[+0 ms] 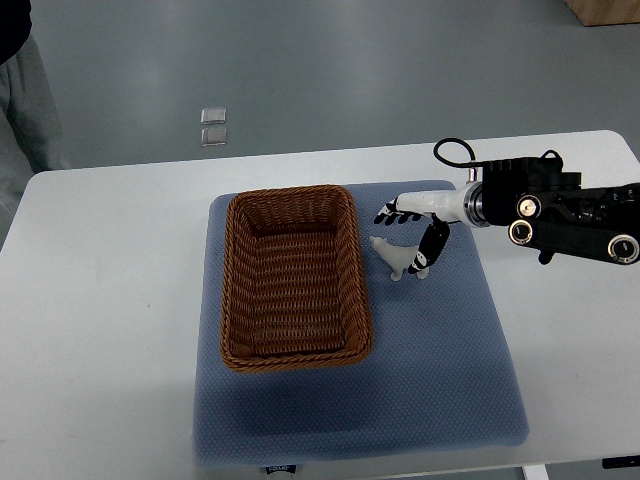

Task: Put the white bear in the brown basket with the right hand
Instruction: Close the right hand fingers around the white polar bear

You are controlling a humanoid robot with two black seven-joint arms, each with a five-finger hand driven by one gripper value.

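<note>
My right robot hand (pixel 412 232) reaches in from the right edge of the tabletop (pixel 110 300), white-shelled with dark fingers spread open around nothing; one finger hangs down touching the white bear (pixel 393 257). The bear is a small, smooth, moulded figure standing on the blue mat (pixel 440 360), a soft rectangular pad with a fine dimpled texture. Just beside it, toward the left edge, sits the brown basket (pixel 293 277), rectangular, tightly woven wicker, empty. Two small square tiles (pixel 213 125) mark the floor beyond the far edge.
</note>
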